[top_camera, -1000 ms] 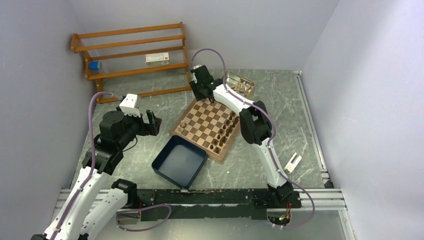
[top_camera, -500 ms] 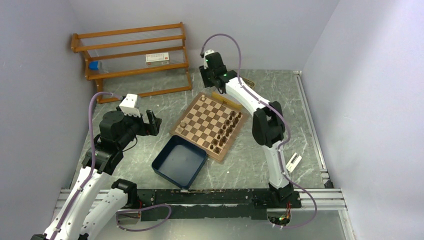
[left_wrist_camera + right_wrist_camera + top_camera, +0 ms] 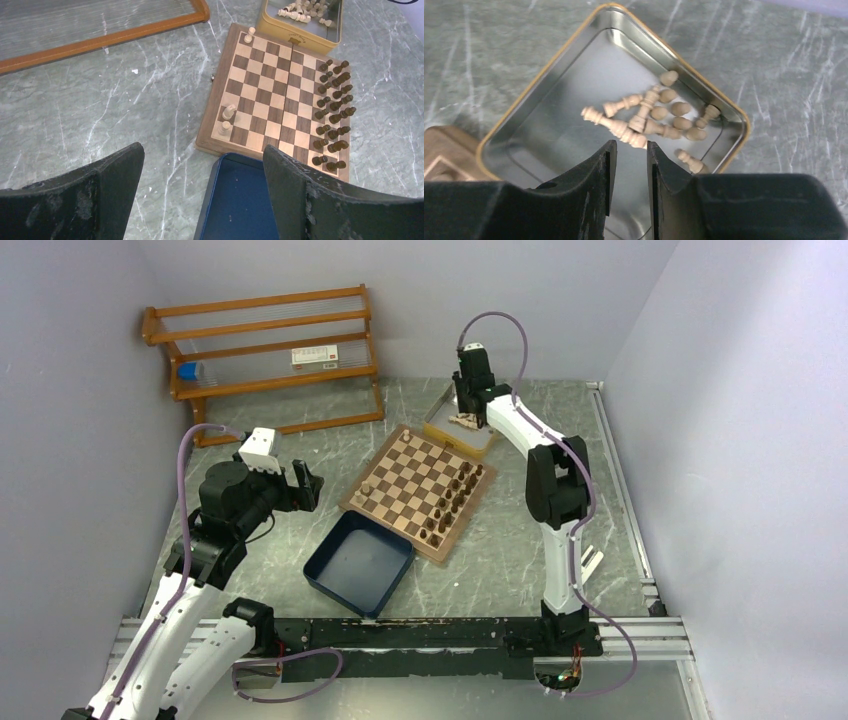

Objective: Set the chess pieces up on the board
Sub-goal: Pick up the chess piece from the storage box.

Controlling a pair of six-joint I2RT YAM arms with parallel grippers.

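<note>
In the top external view, a flat square wooden chessboard with dark brown and cream squares and a brown border (image 3: 410, 488) is seen lying cornerwise on the grey marbled table (image 3: 500, 550). Dark brown turned wooden pieces (image 3: 452, 502) are ranged in two rows along its right edge. A navy blue square tray with rounded corners (image 3: 358, 562) is set just beside the board's near edge. A shiny metal tin with yellow outer walls (image 3: 452, 438) is placed at the far corner, and the right gripper (image 3: 468, 418) is held over it. The left gripper (image 3: 305, 485) is held left of the board, well apart from it. A white label with red print is noted on the orange-brown slatted wooden rack (image 3: 265, 350); it cannot be read. In the left wrist view, the left gripper (image 3: 201, 150) is seen spread wide, with nothing between its scuffed black fingers (image 3: 115, 185). Three light tan turned wooden pieces (image 3: 228, 111) are seen upright on the board's left side, and small print on the tin's wall is illegible. In the right wrist view, the right gripper (image 3: 630, 146) is seen above the tin's mirror-bright floor (image 3: 569, 80), its jaws narrowly apart with nothing visible between them. More light tan pieces (image 3: 624, 131) are heaped on their sides there, the nearest just beyond the fingertips; contact cannot be determined.
</note>
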